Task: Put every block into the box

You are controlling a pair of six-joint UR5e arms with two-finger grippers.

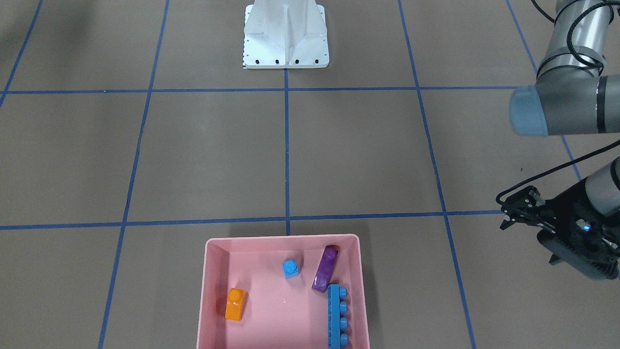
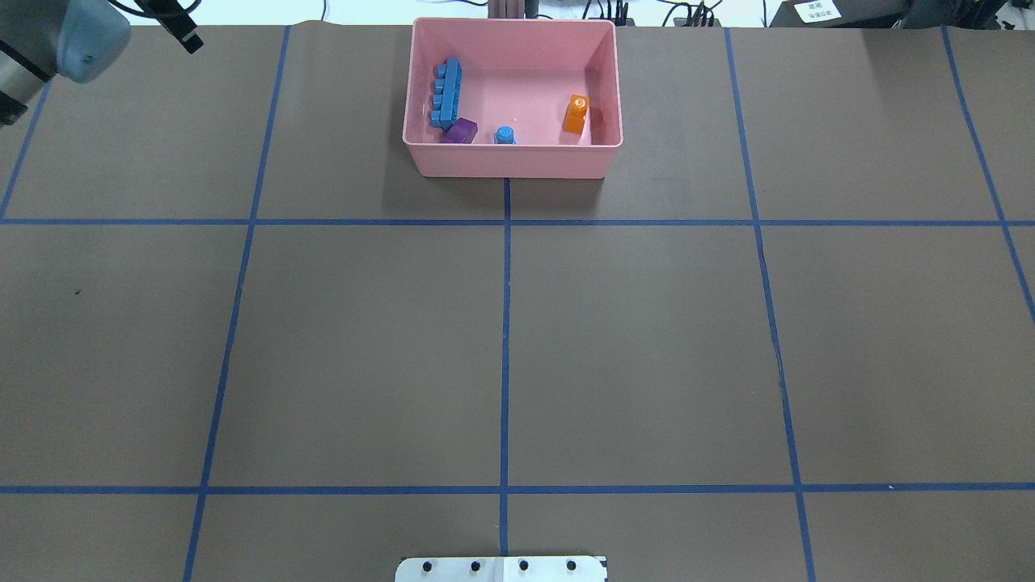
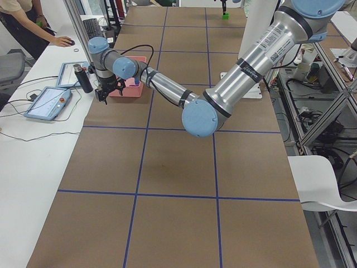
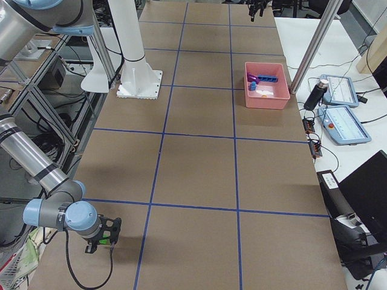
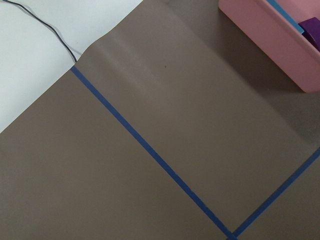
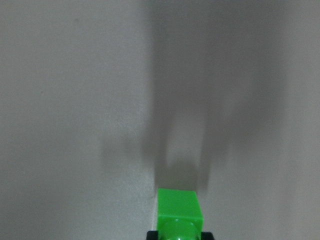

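Your right gripper (image 6: 180,234) pinches the green block (image 6: 180,210), bottom centre, probably bound for the box (image 1: 283,238) holding four blocks (image 1: 236,304). The left gripper (image 1: 504,212) hangs spread and empty at the right edge.

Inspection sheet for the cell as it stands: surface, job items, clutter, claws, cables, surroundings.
Surface: brown table, blue tape grid.
Job's things: box holds orange, small blue, purple and long blue blocks; green block outside it.
Clutter: nothing seen.
Claws: left claw open, empty, beside box; right claw shut on green block, far from box.
Cables: black cable looped at left wrist.
Surroundings: operator and tablets at side bench.
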